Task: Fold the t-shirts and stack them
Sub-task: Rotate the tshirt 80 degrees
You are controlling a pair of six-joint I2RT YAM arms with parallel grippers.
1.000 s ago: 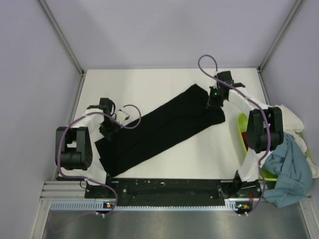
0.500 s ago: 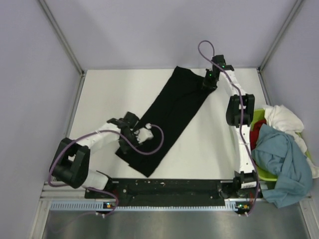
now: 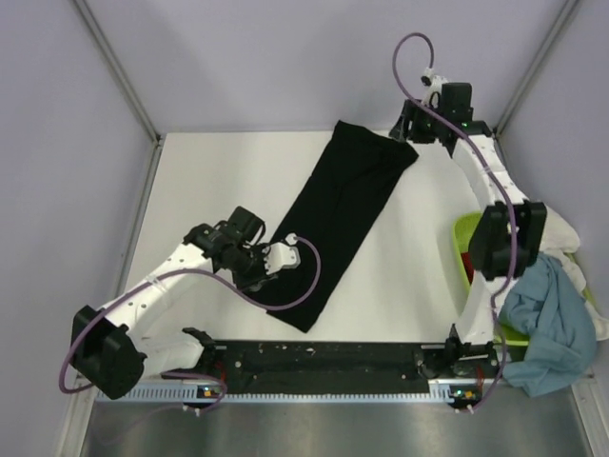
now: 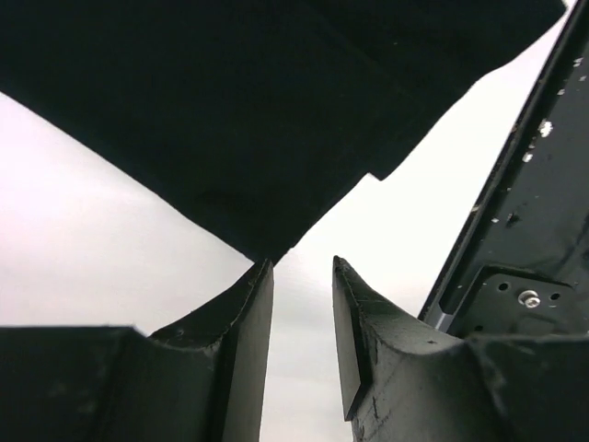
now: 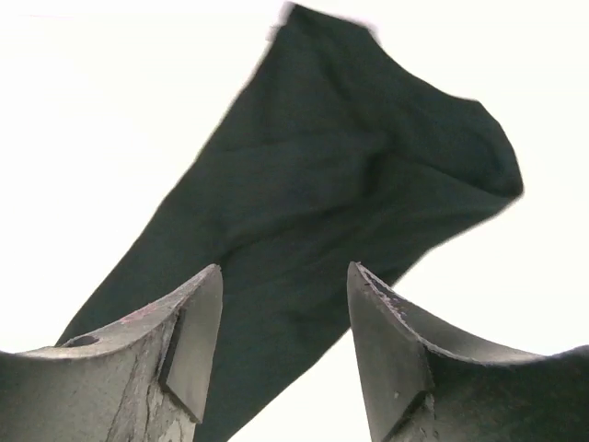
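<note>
A black t-shirt (image 3: 341, 214), folded into a long strip, lies slanted on the white table from far right to near centre. My left gripper (image 3: 278, 257) sits at the strip's near left edge. In the left wrist view it (image 4: 302, 262) is open, only bare table between the fingers, and a corner of the black shirt (image 4: 248, 120) reaches the left fingertip. My right gripper (image 3: 407, 129) hovers by the strip's far right corner. In the right wrist view it (image 5: 285, 267) is open and empty above the shirt (image 5: 340, 184).
A lime-green basket (image 3: 463, 233) stands at the right edge behind the right arm. A teal-blue shirt (image 3: 550, 324) and a white shirt (image 3: 563, 227) spill over it, with red cloth (image 3: 463, 264) inside. The black base rail (image 3: 324, 360) runs along the near edge.
The shirt was swung from lying across the table to a steeper slant. The right gripper has opened, let go of the far corner and backed off; the left gripper has opened slightly.
</note>
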